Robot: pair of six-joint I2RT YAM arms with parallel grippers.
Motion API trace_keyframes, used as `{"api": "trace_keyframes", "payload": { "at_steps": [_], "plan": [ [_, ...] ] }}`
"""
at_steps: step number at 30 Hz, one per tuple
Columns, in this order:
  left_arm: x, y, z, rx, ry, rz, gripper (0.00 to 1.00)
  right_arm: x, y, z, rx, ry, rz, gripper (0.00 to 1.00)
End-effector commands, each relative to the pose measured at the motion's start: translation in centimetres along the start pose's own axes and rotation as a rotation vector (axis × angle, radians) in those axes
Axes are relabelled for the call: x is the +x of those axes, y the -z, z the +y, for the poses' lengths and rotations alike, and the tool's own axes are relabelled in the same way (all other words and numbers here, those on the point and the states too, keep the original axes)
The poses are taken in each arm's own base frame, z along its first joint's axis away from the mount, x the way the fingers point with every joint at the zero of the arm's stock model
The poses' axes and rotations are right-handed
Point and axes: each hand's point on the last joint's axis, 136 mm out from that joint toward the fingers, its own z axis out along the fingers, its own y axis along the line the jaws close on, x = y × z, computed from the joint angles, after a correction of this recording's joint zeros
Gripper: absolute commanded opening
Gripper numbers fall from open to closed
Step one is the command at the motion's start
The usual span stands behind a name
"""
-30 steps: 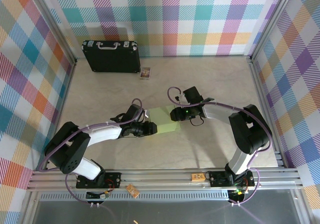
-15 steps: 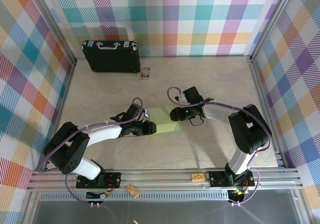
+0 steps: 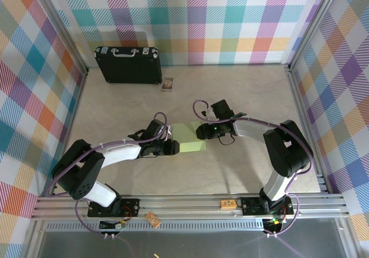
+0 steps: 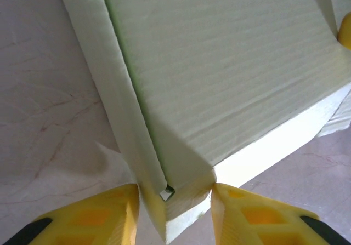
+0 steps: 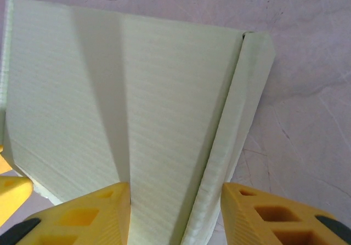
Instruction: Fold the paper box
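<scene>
The paper box (image 3: 192,138) is pale green card lying mid-table between my two arms, partly folded, with a creased flap along one side. My left gripper (image 3: 174,148) holds its near-left corner. In the left wrist view that corner (image 4: 181,193) sits pinched between the yellow fingers (image 4: 98,217), with a small gap where the flaps meet. My right gripper (image 3: 200,132) is at the far-right end. In the right wrist view its fingers (image 5: 263,215) stand either side of a box panel (image 5: 175,146), one at a crease, the other against the folded edge.
A black case with a silver handle (image 3: 128,66) stands at the back left by the wall, with a tiny picture card (image 3: 168,83) to its right. Plaid walls and metal posts enclose the table. A rail (image 3: 190,203) runs along the front edge.
</scene>
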Motion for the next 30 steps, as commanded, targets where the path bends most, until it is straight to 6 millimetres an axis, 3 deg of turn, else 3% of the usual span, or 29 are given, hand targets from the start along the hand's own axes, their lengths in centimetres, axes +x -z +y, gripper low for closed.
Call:
{"api": "trace_keyframes", "payload": {
  "at_steps": [1,7,19,30],
  "plan": [
    [0.9,0.2,3.0,-0.151,-0.039,0.016,0.39,2.8,-1.1,-1.3,0.034,-0.022,0.105,0.45],
    [0.4,-0.3,3.3,-0.169,-0.062,0.008,0.39,2.9,-1.1,-1.2,0.030,-0.023,0.110,0.45],
    [-2.5,0.0,4.2,-0.279,-0.184,-0.075,0.43,3.4,-1.7,-0.9,0.000,-0.025,0.139,0.40],
    [-4.3,0.7,3.2,-0.244,-0.328,-0.183,0.49,3.4,-1.8,-1.0,-0.001,-0.026,0.144,0.40]
  ]
}}
